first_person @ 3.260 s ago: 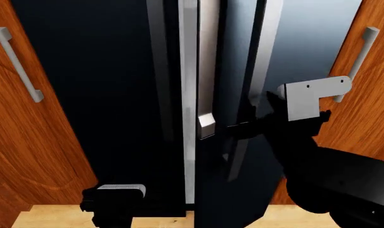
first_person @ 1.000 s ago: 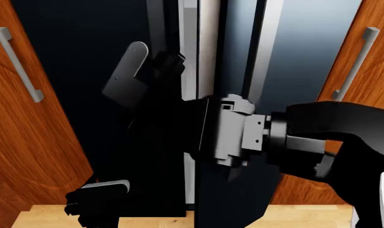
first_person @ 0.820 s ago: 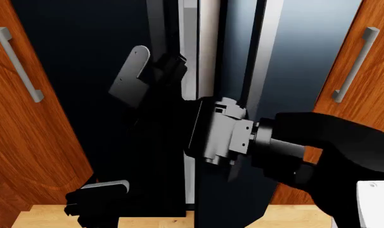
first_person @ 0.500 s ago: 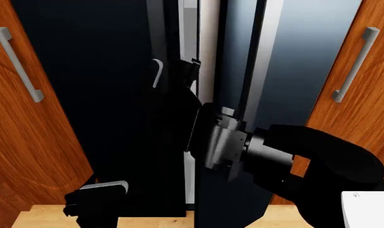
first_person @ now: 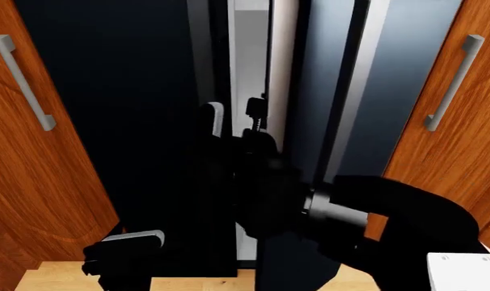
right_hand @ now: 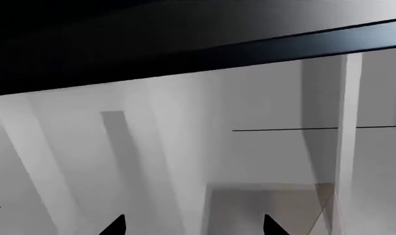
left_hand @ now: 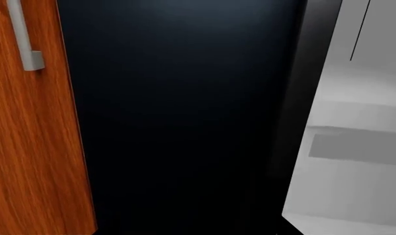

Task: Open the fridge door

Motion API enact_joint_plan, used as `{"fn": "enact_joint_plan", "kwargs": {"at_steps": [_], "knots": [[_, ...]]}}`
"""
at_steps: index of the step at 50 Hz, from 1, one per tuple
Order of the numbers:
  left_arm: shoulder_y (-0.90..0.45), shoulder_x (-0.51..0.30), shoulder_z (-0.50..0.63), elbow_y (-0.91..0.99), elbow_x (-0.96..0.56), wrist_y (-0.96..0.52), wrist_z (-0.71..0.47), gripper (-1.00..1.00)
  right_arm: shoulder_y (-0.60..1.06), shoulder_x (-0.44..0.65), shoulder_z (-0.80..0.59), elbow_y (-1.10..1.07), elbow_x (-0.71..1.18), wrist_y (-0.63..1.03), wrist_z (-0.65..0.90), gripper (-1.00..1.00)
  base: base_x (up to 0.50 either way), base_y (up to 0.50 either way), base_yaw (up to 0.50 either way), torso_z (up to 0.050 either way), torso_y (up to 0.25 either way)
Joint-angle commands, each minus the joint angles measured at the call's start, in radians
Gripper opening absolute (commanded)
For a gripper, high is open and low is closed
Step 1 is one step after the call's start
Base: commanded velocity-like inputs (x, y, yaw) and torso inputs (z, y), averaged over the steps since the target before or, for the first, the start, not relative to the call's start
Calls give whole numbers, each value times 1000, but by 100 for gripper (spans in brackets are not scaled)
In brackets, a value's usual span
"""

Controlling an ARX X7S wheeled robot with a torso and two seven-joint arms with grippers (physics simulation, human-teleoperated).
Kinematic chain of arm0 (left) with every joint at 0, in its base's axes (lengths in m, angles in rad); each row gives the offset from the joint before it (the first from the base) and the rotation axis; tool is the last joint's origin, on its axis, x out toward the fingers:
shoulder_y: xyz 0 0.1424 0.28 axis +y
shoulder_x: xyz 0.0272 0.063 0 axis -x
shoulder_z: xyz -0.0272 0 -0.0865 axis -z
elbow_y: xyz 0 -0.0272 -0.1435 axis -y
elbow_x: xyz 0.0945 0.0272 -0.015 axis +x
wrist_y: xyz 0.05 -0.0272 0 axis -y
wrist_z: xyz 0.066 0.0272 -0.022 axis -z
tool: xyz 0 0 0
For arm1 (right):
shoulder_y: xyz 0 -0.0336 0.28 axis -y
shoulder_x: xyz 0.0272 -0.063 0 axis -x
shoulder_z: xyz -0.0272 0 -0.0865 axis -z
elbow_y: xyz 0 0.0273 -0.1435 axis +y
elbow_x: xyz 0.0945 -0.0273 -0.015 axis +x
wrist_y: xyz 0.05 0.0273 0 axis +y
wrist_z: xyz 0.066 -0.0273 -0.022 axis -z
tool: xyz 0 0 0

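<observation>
The fridge door (first_person: 322, 79) is the glossy black right panel, with its long grey bar handle (first_person: 365, 85) running down it. It stands slightly ajar, and a strip of pale fridge interior (first_person: 249, 60) shows between it and the twin black door (first_person: 124, 91). My right gripper (first_person: 235, 118) reaches up from the lower right to this gap. It is open and touches no handle. In the right wrist view the right gripper (right_hand: 191, 227) shows only two dark fingertips (right_hand: 113, 226), with white interior wall between them. My left gripper (first_person: 124, 248) hangs low at the lower left.
Reddish-brown cabinet doors (first_person: 43, 182) with short grey handles (first_person: 22, 82) flank the fridge on both sides. The left wrist view shows the twin black door (left_hand: 185, 122), a cabinet door (left_hand: 28, 147) and white interior (left_hand: 355, 147). A light wooden floor (first_person: 59, 276) lies below.
The fridge door has swung further out and the pale gap has widened. My right arm has dropped lower and pushed its gripper toward the gap. The left arm is still.
</observation>
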Motion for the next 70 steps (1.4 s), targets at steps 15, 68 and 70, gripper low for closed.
{"fn": "enact_joint_plan", "kwargs": {"at_steps": [15, 68, 70], "knots": [[5, -4, -3, 6, -5, 11, 1, 100, -18, 169, 302, -232, 874, 360, 928, 100, 0, 0, 0, 0, 0], [4, -14, 26, 21, -6, 6, -18, 100, 916, 588, -1601, -1090, 1829, -1253, 1342, 100, 0, 0, 0, 0, 0], [6, -18, 25, 23, -6, 6, -18, 100, 937, 617, -1601, -1079, 1824, -1222, 1342, 100, 0, 0, 0, 0, 0]]}}
